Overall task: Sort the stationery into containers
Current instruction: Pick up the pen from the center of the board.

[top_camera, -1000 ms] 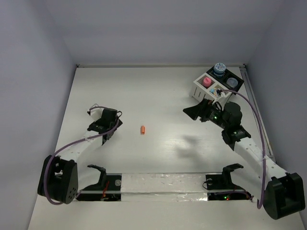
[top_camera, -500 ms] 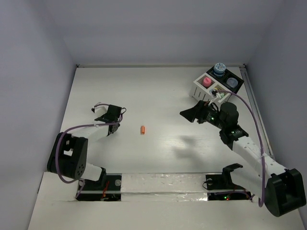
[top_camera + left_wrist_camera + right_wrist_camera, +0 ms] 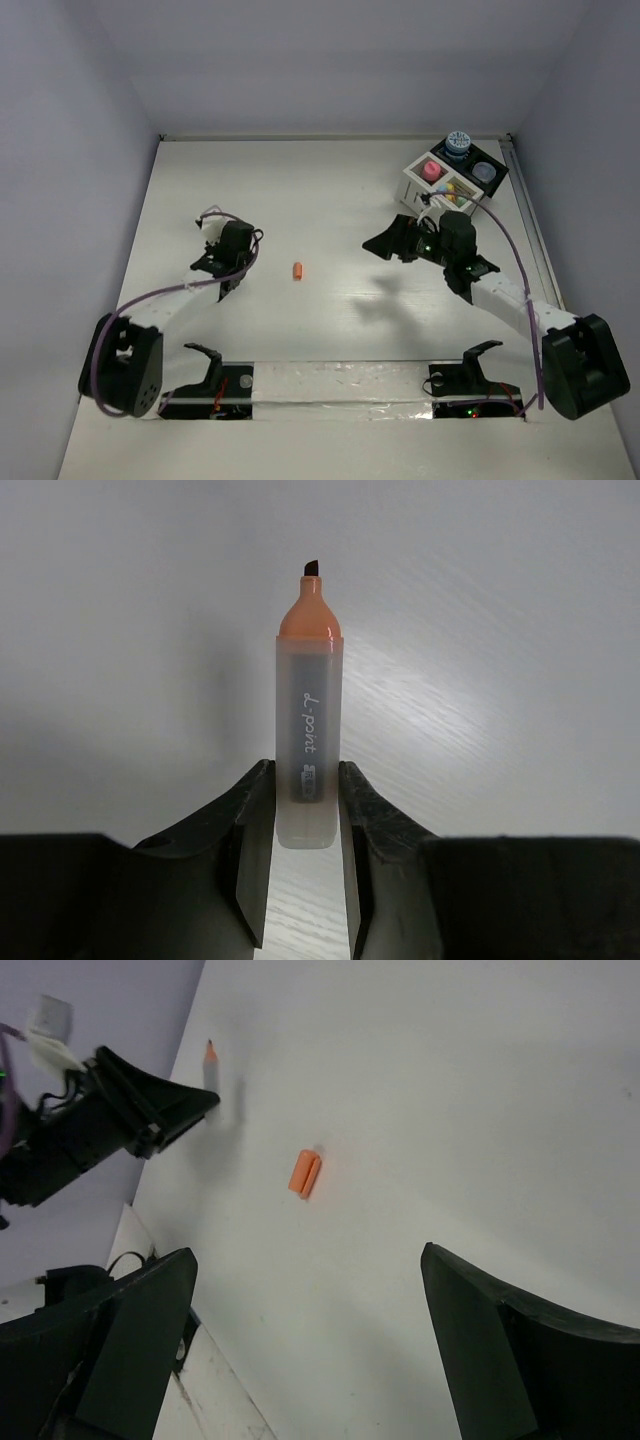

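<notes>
left gripper (image 3: pixel 305 780): clamped shut on the back end of the orange marker (image 3: pixel 308 710), uncapped tip pointing away; left-middle of table (image 3: pixel 330 190)
right gripper (image 3: pixel 308 1252): jaws wide apart, holding nothing; just near side of white box (image 3: pixel 422 186)
orange cap (image 3: pixel 297 271): loose mid-table, between the grippers, nearer the left one
containers: white box joined to black tray (image 3: pixel 497 181), far right corner; pink-capped bottle (image 3: pixel 432 170) in box, blue-patterned pot (image 3: pixel 458 142) in tray
</notes>
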Robot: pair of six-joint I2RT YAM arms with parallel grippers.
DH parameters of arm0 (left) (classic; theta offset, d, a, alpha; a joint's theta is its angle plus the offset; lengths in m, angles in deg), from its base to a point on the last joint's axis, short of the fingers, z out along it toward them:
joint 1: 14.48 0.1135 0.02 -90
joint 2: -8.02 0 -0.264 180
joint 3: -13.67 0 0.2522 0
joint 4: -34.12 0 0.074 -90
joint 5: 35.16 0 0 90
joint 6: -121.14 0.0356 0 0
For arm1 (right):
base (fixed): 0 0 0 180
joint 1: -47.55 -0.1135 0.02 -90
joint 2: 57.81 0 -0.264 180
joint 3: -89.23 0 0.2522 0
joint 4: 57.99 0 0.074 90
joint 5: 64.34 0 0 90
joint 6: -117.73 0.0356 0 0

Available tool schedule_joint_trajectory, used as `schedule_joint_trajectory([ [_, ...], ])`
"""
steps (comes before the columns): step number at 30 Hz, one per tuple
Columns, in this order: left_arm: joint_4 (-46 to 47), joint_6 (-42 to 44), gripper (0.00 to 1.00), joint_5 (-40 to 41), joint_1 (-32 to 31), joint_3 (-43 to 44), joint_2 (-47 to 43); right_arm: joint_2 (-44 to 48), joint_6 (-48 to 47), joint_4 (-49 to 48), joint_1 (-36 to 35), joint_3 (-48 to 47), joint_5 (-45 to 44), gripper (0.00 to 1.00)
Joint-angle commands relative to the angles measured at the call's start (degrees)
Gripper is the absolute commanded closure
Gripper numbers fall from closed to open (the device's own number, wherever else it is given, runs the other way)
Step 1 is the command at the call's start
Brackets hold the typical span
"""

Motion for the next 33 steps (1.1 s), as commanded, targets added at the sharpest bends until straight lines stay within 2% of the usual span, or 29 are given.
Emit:
schedule_joint_trajectory([
  [1, 6.25, 5.45, 1.0, -1.62, -4.21, -0.72, -9.33, -2.22, -0.06, -5.39, -2.31, -2.34, 0.87, 0.0],
  [7, 15.64, 11.0, 1.0, -9.08, -13.34, -2.03, -14.89, -5.21, 0.38, -6.54, -7.76, -6.91, 0.09, 0.01],
  [8, 16.97, 12.31, 1.0, -10.14, -14.41, -2.56, -14.99, -5.38, 0.3, -6.54, -8.46, -8.31, -0.53, 0.18],
  [9, 17.94, 12.76, 1.0, -10.85, -15.38, -2.74, -14.99, -5.99, 0.3, -6.19, -9.95, -9.28, -1.14, 0.28],
  [11, 20.93, 13.73, 1.0, -13.31, -18.01, -3.18, -14.99, -7.14, -0.05, -5.66, -11.45, -11.13, -2.99, 0.35],
  [13, 23.74, 14.79, 1.0, -15.16, -19.42, -4.23, -15.34, -9.6, -0.84, -4.78, -13.65, -14.38, -4.83, 0.35],
  [17, 26.73, 16.02, 1.0, -16.83, -22.5, -5.64, -16.65, -14.15, -2.25, -3.12, -16.37, -19.21, -8.44, 0.25],
  [28, 28.93, 18.83, 1.0, -19.81, -25.32, -5.9, -17.89, -23.75, -3.39, 1.9, -20.95, -28.19, -9.85, 0.25],
  [30, 29.11, 19.18, 1.0, -20.08, -25.85, -5.64, -17.45, -24.63, -3.31, 1.99, -22.26, -28.89, -10.2, 0.28],
  [31, 29.2, 19.36, 1.0, -19.91, -26.46, -5.64, -17.36, -25.07, -3.22, 1.81, -22.27, -28.89, -10.9, 0.32],
  [32, 29.37, 19.53, 1.0, -19.82, -26.46, -5.55, -17.27, -25.07, -3.04, 1.64, -22.27, -28.81, -11.17, 0.44],
  [33, 29.46, 19.71, 1.0, -19.73, -26.98, -5.73, -17.27, -25.07, -2.78, 0.85, -22.27, -28.28, -11.52, 0.5],
])
